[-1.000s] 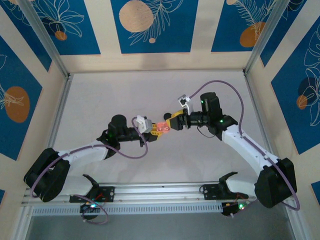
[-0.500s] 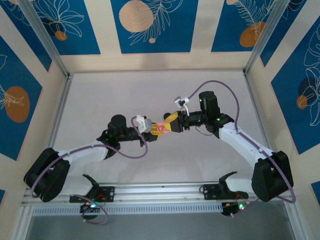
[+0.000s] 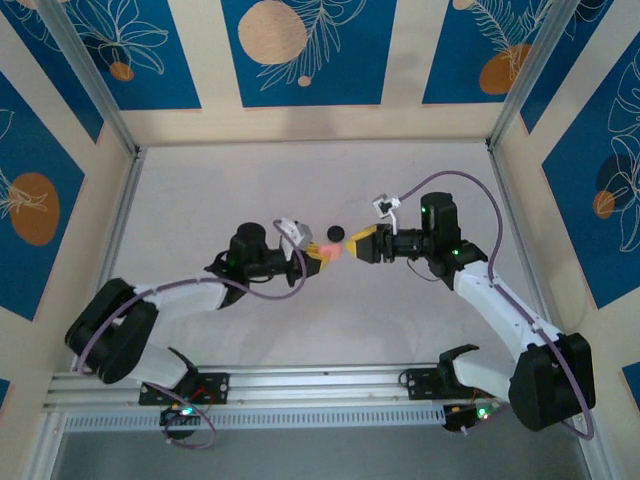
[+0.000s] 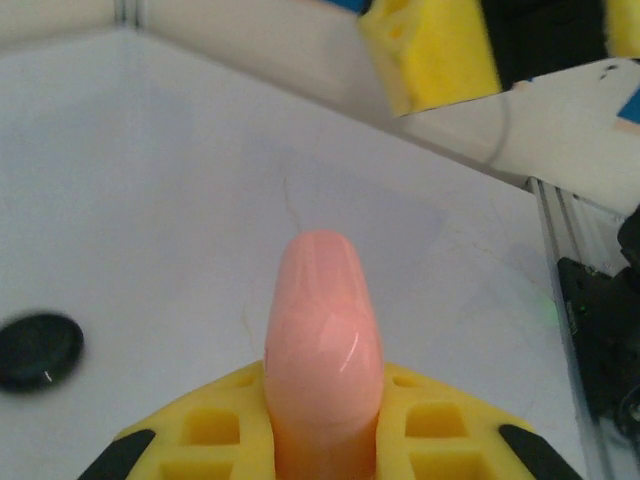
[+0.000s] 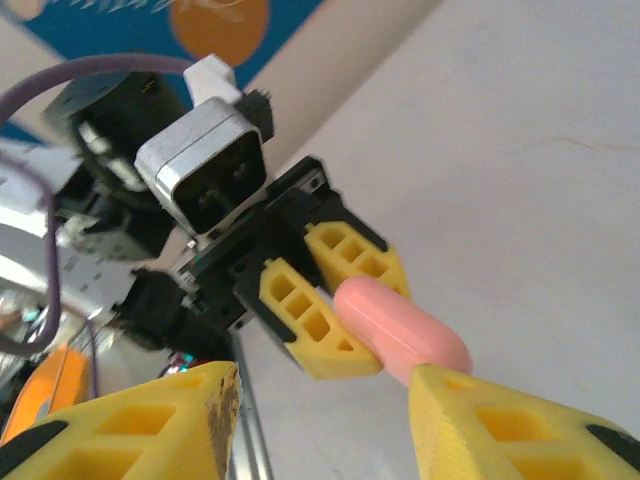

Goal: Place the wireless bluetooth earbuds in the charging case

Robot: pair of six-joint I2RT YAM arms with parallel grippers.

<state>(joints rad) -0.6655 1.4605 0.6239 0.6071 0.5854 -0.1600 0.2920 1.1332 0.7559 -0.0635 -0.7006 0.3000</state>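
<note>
- Right now the left jaws are clamped on the charging case (image 4: 323, 330); its rounded pink end sticks out forward from between the yellow pads (image 4: 430, 425).
- From above, I see the case near the middle of the surface (image 3: 300, 190), between the two arms.
- Facing it, the right jaws stand partly open with nothing held; their tips sit close to the case's free end, and I cannot tell whether they touch it.
- A black disc (image 3: 336, 234) lies on the surface just beyond the case.
</note>
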